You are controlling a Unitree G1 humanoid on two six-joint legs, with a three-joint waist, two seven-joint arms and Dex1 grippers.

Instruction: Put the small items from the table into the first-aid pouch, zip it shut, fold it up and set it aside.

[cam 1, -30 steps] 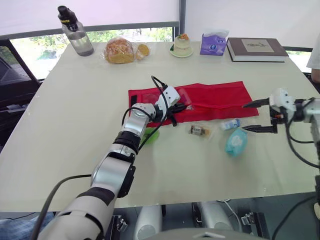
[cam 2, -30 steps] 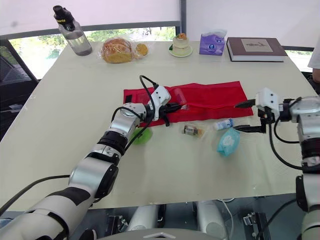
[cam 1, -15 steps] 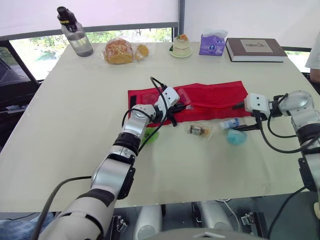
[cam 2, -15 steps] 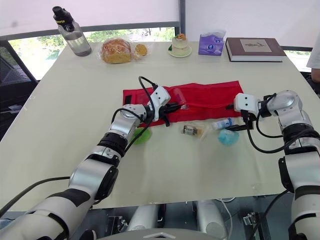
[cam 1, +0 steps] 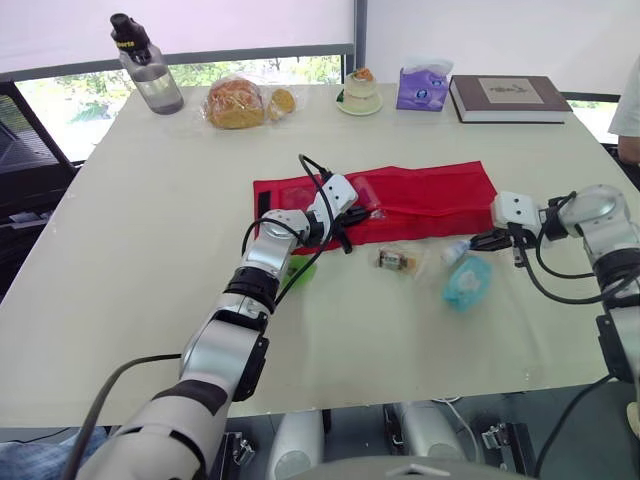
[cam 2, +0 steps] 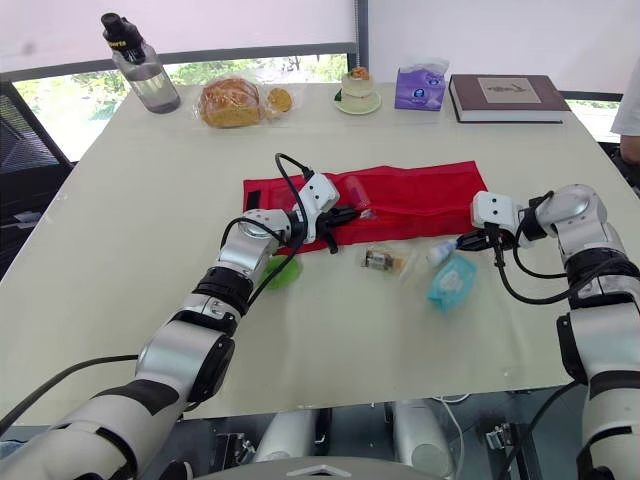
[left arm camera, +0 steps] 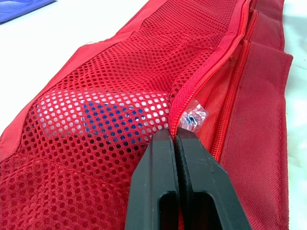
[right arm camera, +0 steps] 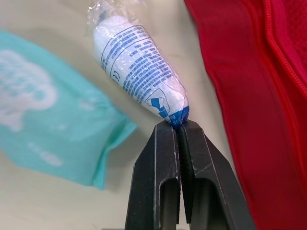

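Observation:
The red first-aid pouch (cam 1: 430, 195) lies unfolded across the middle of the table. My left gripper (cam 1: 352, 217) is shut on the zip edge (left arm camera: 189, 98) of its mesh pocket, with a blue-and-white item showing through the mesh. My right gripper (cam 1: 478, 241) sits at the pouch's near right corner, shut on the end of a small white wrapped roll (right arm camera: 139, 72). A teal packet (cam 1: 467, 282) lies just in front of the roll. A small clear-wrapped item (cam 1: 397, 261) and a green item (cam 1: 300, 268) rest on the table near the pouch's front edge.
Along the far edge stand a water bottle (cam 1: 145, 65), bagged bread (cam 1: 240, 102), a small dessert cup (cam 1: 361, 92), a purple tissue pack (cam 1: 420, 88) and a book (cam 1: 508, 97). A person's sleeve (cam 1: 628, 110) shows at the right edge.
My right gripper came in from the right, standing open, and has shut on the end of the white roll. The left gripper stayed on the pouch.

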